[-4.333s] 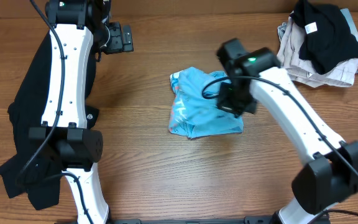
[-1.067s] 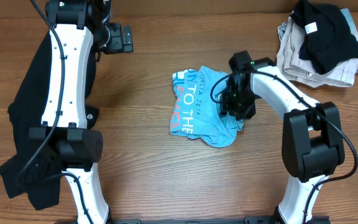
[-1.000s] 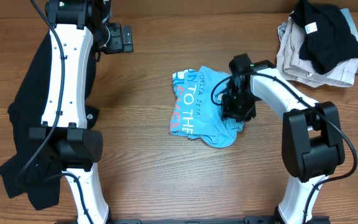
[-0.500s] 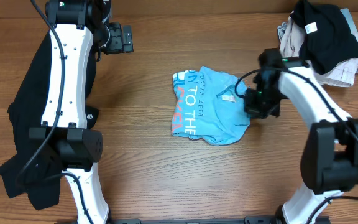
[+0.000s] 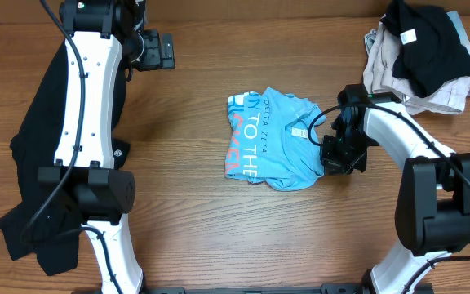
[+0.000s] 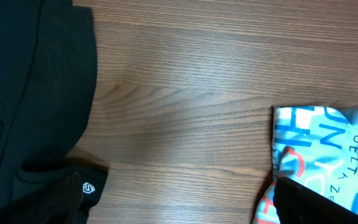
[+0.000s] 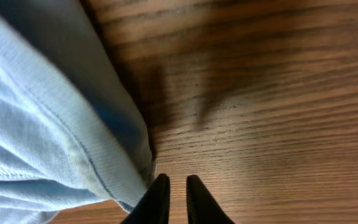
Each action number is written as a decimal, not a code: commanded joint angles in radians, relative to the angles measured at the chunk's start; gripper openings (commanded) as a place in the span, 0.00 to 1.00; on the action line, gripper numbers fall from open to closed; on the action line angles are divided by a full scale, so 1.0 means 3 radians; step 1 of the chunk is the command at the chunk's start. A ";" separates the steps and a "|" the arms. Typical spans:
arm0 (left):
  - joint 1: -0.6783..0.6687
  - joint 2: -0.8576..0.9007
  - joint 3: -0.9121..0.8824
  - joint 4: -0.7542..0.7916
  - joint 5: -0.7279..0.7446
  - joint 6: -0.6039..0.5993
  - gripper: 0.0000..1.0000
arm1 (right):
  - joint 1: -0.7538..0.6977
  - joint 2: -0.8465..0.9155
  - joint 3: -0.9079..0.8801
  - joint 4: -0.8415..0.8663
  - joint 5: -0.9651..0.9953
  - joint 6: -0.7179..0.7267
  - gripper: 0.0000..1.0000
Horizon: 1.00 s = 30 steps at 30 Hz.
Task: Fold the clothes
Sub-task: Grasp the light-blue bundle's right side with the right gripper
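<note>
The light blue T-shirt (image 5: 274, 147) with white and pink lettering lies crumpled at the table's middle, lettering up. My right gripper (image 5: 334, 157) is low at the shirt's right edge. In the right wrist view its fingertips (image 7: 160, 186) stand almost together over bare wood, nothing between them, and the shirt's hem (image 7: 73, 143) lies just to their left. The long black garment (image 5: 43, 163) with a small white logo (image 6: 89, 186) lies along the left side under my left arm. My left gripper (image 5: 157, 50) hangs at the far left, away from both garments, holding nothing.
A pile of beige and black clothes (image 5: 423, 53) sits at the far right corner. Bare wooden table (image 5: 186, 229) lies in front of the shirt and between the shirt and the black garment.
My right gripper drew the shirt's right part outward to the right, spreading it, then came off the cloth and moved slightly toward the front. The left arm has not moved.
</note>
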 commanded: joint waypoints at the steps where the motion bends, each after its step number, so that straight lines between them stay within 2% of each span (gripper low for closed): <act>1: 0.0009 -0.0019 0.0029 0.0006 -0.0011 0.0067 1.00 | -0.0089 -0.0056 0.0134 -0.0039 -0.0061 0.0037 0.15; 4: 0.0009 -0.0019 0.0029 0.0006 -0.0011 0.0069 1.00 | -0.0164 -0.0058 0.0378 -0.0118 -0.0145 -0.0128 0.24; 5: 0.0009 -0.0019 0.0029 0.0006 -0.0011 0.0069 1.00 | -0.0184 -0.0058 0.0468 -0.0113 -0.0193 -0.0192 0.30; 7: 0.0009 -0.0019 0.0029 0.0005 -0.0011 0.0069 1.00 | -0.0196 -0.0058 0.0594 -0.0034 -0.0289 -0.0257 0.49; 10: 0.0009 -0.0019 0.0029 -0.0001 -0.0017 0.0081 1.00 | -0.0195 -0.0057 0.0628 0.0296 -0.0538 -0.0278 0.73; 14: -0.0003 -0.0018 0.0029 0.0001 -0.0011 0.0080 1.00 | -0.0149 0.0038 0.0591 0.0650 -0.0758 -0.0211 0.89; 21: -0.0004 -0.0018 0.0028 -0.0045 -0.0022 0.0131 1.00 | 0.0086 0.0418 0.0591 0.0912 -0.0779 -0.0069 1.00; 27: -0.0004 -0.0018 0.0028 -0.0090 -0.0023 0.0155 1.00 | 0.0240 0.0676 0.0591 0.0977 -0.0797 0.0230 1.00; 30: -0.0004 -0.0018 0.0028 -0.0104 -0.0024 0.0156 1.00 | 0.0383 0.0736 0.0591 0.1063 -0.1033 0.0298 0.97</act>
